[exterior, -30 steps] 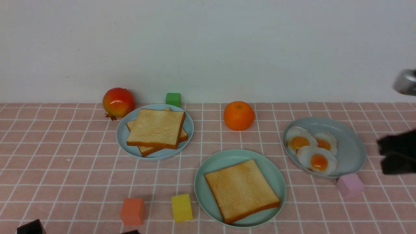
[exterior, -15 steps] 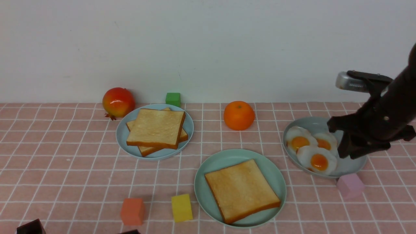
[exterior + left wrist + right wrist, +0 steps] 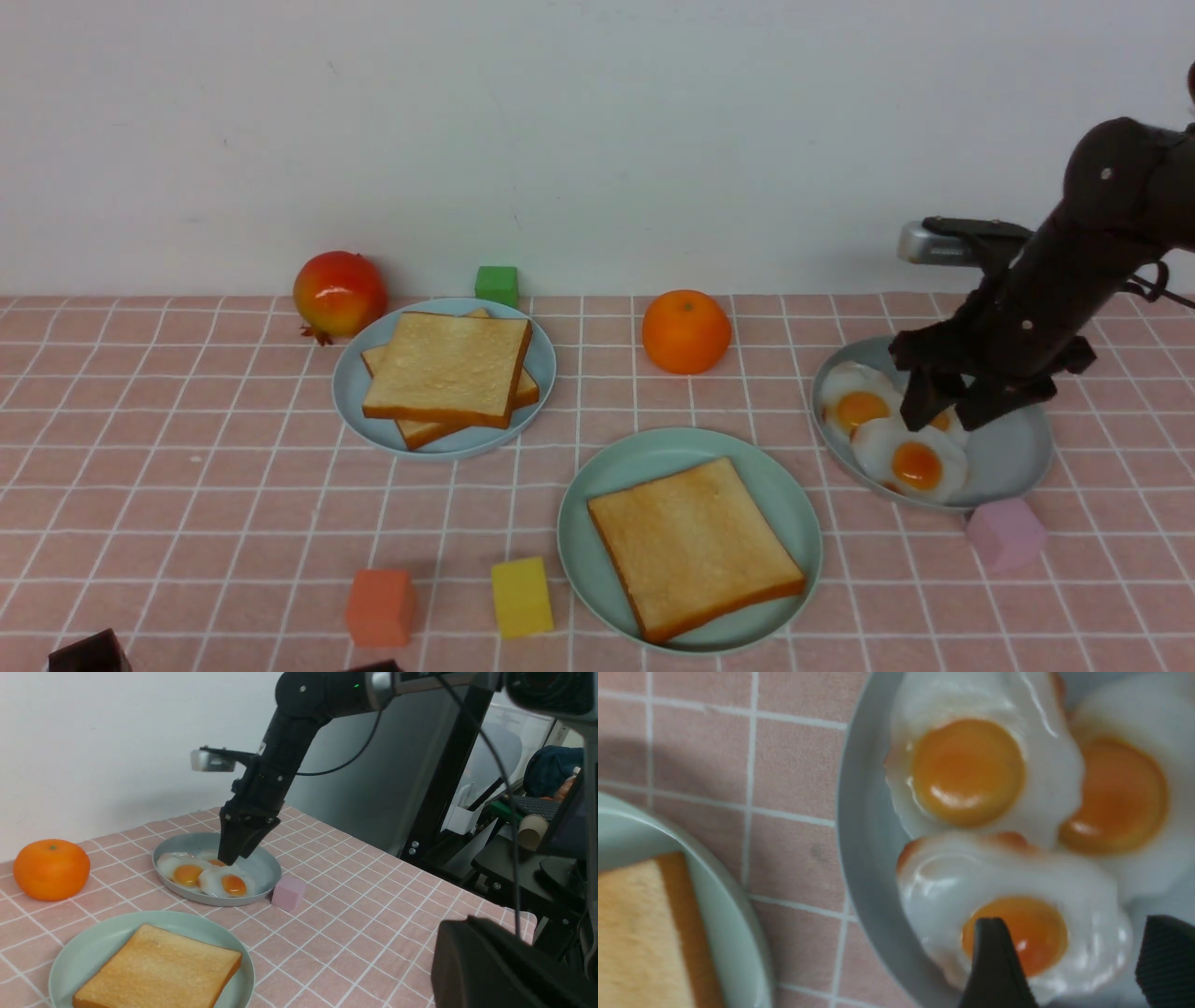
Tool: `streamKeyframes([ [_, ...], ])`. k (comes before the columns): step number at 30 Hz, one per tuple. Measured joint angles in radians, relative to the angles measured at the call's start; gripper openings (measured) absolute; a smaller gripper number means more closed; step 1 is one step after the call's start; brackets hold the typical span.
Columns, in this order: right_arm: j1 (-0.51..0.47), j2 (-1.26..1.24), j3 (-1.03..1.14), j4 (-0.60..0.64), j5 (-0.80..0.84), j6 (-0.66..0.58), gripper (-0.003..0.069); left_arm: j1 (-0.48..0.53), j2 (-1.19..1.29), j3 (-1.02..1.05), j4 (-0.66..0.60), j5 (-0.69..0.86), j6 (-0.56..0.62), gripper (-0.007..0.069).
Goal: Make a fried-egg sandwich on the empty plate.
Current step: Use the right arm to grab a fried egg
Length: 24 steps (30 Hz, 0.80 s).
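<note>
White overlapping fried eggs (image 3: 894,437) lie just under the right gripper (image 3: 941,422), its jaws spread and empty, so closing could pinch two together.

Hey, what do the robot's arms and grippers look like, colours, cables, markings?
The right arm is glossy black with rounded joints and a green light near one joint. A thin black cable loops alongside it. A silver box camera sits at the wrist. The right gripper has two tapered black fingers, one pad ribbed. Of the left gripper only a matte black bulk shows.
</note>
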Motion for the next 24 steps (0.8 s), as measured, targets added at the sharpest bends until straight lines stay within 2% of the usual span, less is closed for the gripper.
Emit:
streamKeyframes([
  [6,0.000,0.034,-0.046,0.013,0.015,-0.222,0.0444,0.000,0.000,0.000,0.000,0.000,0.000,0.0013],
  [8,0.000,0.039,-0.054,0.015,0.023,-0.272,0.0444,0.000,0.000,0.000,0.000,0.000,0.000,0.0013],
  [10,0.000,0.040,-0.055,0.015,0.025,-0.271,0.0444,0.000,0.000,0.000,0.000,0.000,0.000,0.0013],
  [12,0.000,0.043,-0.059,0.001,0.045,-0.158,0.0444,0.000,0.000,0.000,0.000,0.000,0.000,0.0013],
  [14,0.000,0.046,-0.059,-0.029,0.060,-0.003,0.0444,0.000,0.000,0.000,0.000,0.000,0.000,0.0013],
  [15,0.000,0.047,-0.059,-0.054,0.072,0.126,0.0444,0.000,0.000,0.000,0.000,0.000,0.000,0.0013],
  [18,0.000,0.048,-0.059,-0.108,0.071,0.321,0.0444,0.000,0.000,0.000,0.000,0.000,0.000,0.0013],
  [19,0.000,0.049,-0.059,-0.111,0.071,0.321,0.0444,0.000,0.000,0.000,0.000,0.000,0.000,0.0013],
  [20,0.000,0.050,-0.059,-0.124,0.055,0.376,0.0444,0.000,0.000,0.000,0.000,0.000,0.000,0.0013],
  [24,0.000,0.052,-0.059,-0.118,0.014,0.410,0.0444,0.000,0.000,0.000,0.000,0.000,0.000,0.0013],
])
